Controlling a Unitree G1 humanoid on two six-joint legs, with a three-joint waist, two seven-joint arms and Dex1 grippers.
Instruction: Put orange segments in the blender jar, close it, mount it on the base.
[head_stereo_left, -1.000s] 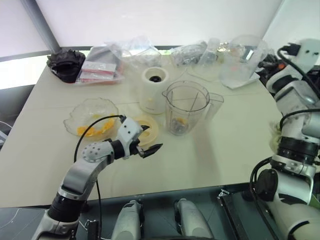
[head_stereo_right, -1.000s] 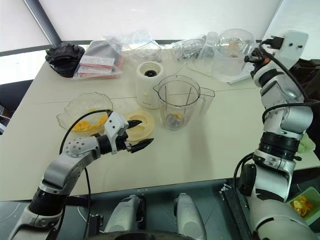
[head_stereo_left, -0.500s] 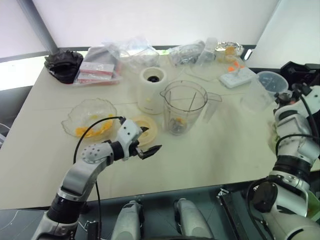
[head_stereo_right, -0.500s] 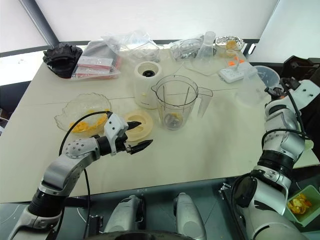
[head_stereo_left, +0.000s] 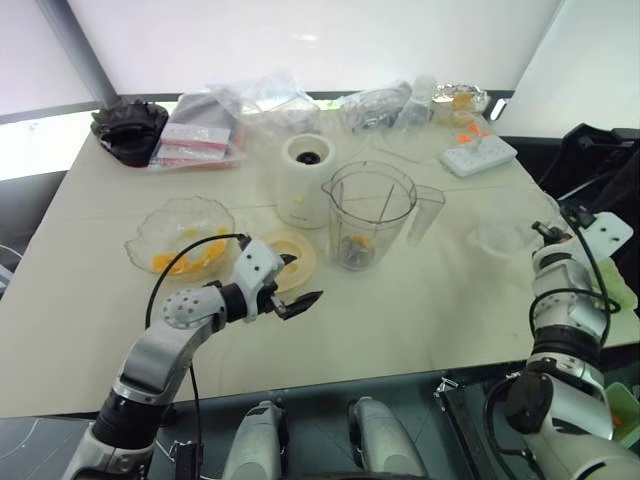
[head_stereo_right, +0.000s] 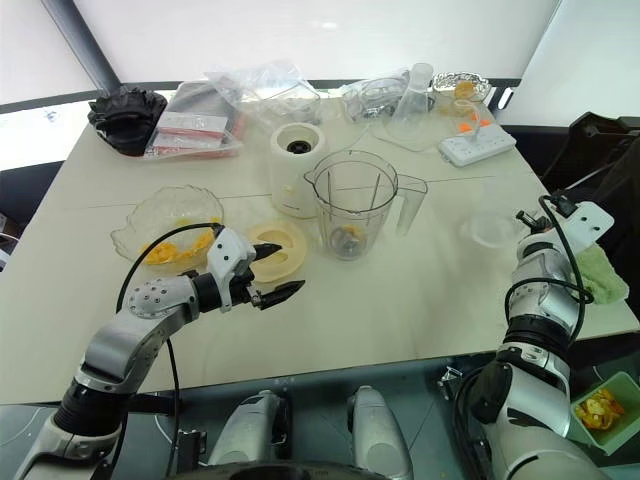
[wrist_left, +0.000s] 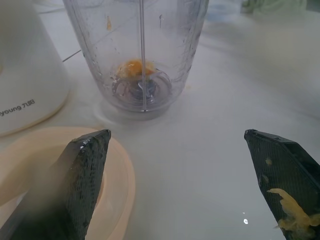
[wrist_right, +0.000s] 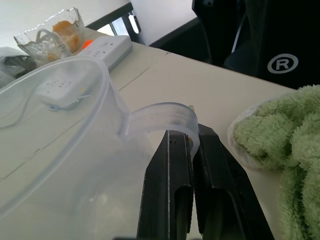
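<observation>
Left gripper (head_stereo_left: 303, 281) hovers, fingers spread wide; right gripper (wrist_right: 192, 150) pinched closed.

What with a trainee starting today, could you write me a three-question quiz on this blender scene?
1. True or false: the blender jar is mounted on the base.
2. The right gripper is shut on: A) the handle of the clear cup; B) a spoon; C) a banana.
3. Fill in: orange segments lie at the bottom of the jar and in the scalloped glass ____.

Key:
1. False. The jar stands on the table beside the base.
2. A.
3. bowl.
</observation>
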